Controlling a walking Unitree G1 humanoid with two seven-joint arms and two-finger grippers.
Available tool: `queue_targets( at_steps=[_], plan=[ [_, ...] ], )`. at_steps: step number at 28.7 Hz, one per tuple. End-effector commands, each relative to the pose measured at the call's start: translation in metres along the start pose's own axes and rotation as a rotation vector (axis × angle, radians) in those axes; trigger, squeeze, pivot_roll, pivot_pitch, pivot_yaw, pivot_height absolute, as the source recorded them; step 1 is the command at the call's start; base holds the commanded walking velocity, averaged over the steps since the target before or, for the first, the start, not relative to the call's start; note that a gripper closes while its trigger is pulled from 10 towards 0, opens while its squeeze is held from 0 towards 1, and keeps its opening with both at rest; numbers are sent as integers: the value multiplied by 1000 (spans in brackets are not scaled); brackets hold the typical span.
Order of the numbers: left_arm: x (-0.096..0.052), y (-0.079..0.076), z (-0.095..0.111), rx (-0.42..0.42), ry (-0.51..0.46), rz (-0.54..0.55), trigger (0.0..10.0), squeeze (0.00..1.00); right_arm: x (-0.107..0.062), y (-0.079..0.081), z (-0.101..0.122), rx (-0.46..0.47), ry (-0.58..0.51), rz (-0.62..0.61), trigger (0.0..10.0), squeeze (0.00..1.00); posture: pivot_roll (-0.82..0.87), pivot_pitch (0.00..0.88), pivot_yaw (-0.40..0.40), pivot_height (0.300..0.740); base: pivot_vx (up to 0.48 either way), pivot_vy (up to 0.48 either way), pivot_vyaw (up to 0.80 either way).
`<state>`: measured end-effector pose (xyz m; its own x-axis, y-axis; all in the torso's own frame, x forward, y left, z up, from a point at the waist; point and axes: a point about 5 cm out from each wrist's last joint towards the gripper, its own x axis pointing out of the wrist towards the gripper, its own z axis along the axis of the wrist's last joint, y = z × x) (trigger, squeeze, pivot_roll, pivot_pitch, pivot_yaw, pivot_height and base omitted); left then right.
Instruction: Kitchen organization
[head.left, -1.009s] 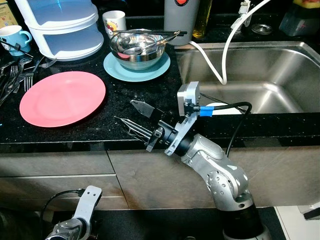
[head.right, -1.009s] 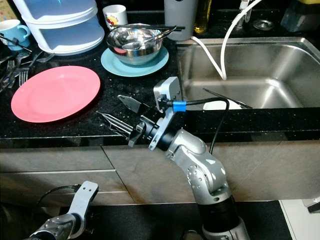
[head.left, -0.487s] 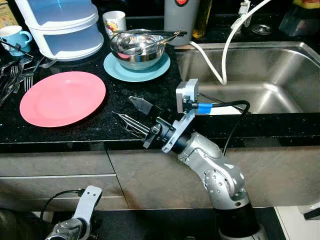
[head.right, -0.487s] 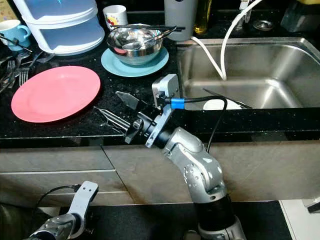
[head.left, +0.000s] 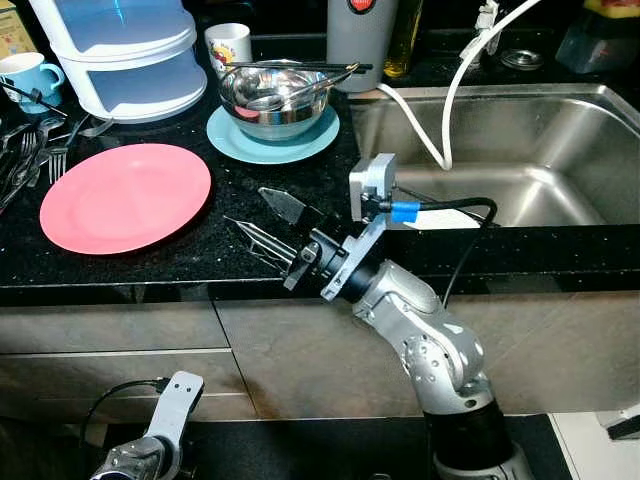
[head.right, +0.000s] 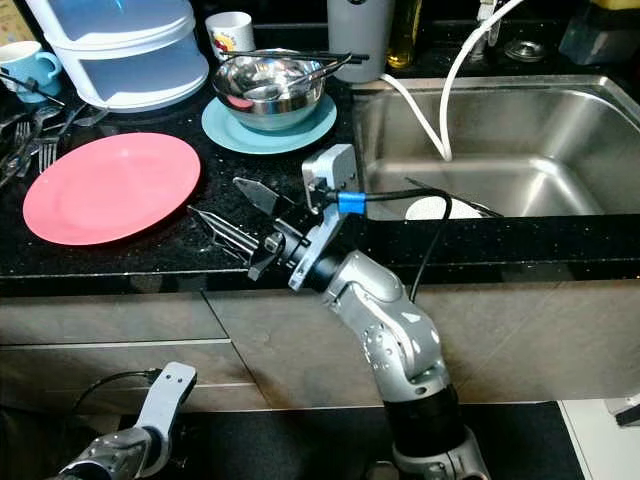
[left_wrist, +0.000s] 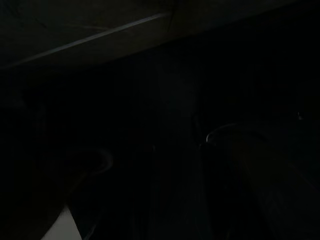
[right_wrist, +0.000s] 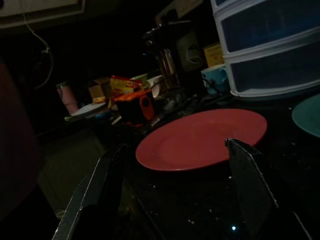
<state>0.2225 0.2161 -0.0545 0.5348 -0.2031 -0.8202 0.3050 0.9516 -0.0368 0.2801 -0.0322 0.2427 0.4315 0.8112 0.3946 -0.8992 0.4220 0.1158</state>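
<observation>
My right gripper (head.left: 258, 212) hovers open over the front edge of the black counter (head.left: 240, 190), its two black fingers pointing left toward the pink plate (head.left: 125, 196). Nothing sits between the fingers. The right wrist view looks along the fingers (right_wrist: 250, 180) at that pink plate (right_wrist: 200, 137) a short way ahead. Behind it a steel bowl (head.left: 277, 97) holding chopsticks and a spoon rests on a teal plate (head.left: 273, 140). My left arm (head.left: 150, 440) hangs idle low beside the cabinet front.
A steel sink (head.left: 510, 150) with a white hose (head.left: 450, 90) lies to the right, a white dish inside. White stacked drawers (head.left: 125, 50), a blue mug (head.left: 25, 75), a white cup (head.left: 229, 42) and several forks (head.left: 35, 150) stand at the back left.
My right gripper has edged up and to the left over the counter's front edge, toward the pink plate. Its fingers stay open.
</observation>
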Motion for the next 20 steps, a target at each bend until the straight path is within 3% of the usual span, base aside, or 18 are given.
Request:
queue_targets(
  at_steps=[1,20],
  plan=[
    [-2,3,-10,3,35,7,10000,0,4,2,0,-8,-3,8,10000,0,36,97,45,740,0,0,0],
    [-3,5,-8,8,34,9,10000,0,14,4,-8,-38,30,16,10000,0,47,110,58,740,0,0,0]
  ],
)
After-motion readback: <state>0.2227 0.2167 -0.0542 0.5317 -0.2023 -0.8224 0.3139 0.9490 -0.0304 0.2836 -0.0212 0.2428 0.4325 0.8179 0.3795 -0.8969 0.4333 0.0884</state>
